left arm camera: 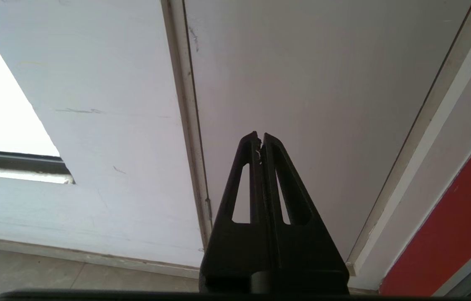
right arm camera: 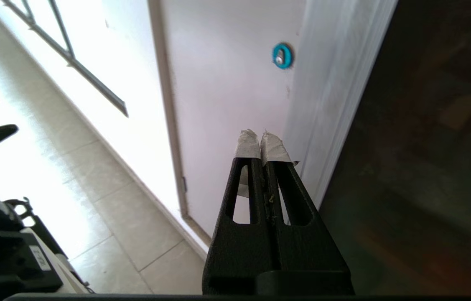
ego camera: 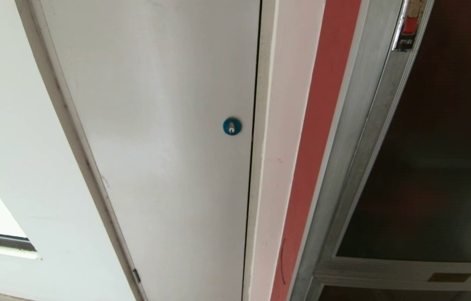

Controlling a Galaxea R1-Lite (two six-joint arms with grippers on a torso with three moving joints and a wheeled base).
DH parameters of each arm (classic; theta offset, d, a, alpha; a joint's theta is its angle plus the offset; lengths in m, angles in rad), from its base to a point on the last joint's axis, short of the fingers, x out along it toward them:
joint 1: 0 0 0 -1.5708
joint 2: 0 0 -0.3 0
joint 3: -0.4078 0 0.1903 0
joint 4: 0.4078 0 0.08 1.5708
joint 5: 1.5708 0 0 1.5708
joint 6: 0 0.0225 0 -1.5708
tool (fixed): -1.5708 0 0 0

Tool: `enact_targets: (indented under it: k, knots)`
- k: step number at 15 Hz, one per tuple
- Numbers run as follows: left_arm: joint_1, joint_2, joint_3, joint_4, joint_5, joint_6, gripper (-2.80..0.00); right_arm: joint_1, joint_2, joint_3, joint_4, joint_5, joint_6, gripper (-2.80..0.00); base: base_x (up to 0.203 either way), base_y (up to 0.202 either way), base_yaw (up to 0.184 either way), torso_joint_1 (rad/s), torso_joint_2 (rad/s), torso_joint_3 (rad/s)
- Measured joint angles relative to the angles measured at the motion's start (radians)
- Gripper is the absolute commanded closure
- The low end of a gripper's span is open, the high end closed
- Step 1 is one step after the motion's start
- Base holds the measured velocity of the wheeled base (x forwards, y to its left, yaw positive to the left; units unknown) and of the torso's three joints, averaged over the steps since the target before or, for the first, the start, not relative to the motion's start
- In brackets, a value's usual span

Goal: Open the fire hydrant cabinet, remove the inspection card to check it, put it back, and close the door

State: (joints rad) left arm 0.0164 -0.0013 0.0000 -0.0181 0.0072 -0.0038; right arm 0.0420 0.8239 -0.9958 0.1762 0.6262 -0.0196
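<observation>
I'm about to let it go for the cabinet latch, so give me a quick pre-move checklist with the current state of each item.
1. Cabinet door shut in its frame: ok.
2. Red latch in sight, head view: ok.
3. Right hand empty, fingers together: ok.
4. Right hand near the latch: not ok; it is low, by the dark glass, with the white door's blue lock ahead.
5. Left hand shut, empty, facing the white door: ok.
6. Inspection card in sight: cannot tell.

A building corridor: painted white wall [ego camera: 5,104], tiled floor [right arm camera: 105,200], a white service door [ego camera: 156,125] with blue lock [ego camera: 232,126], beside a wall-mounted fire hydrant cabinet [ego camera: 365,138].
</observation>
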Motion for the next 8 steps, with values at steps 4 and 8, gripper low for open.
enact_targets:
  k: [4,8]
  knots:
    - [0.000,0.000,0.000,0.000,0.000,0.000,0.00,0.116,0.194,-0.216,0.091,-0.017,0.001,0.00,0.000,0.000,0.000,0.000,0.00,0.000]
    - [0.000,0.000,0.000,0.000,0.000,0.000,0.00,0.264,0.324,-0.310,0.049,-0.216,0.003,0.00,0.000,0.000,0.000,0.000,0.00,0.000]
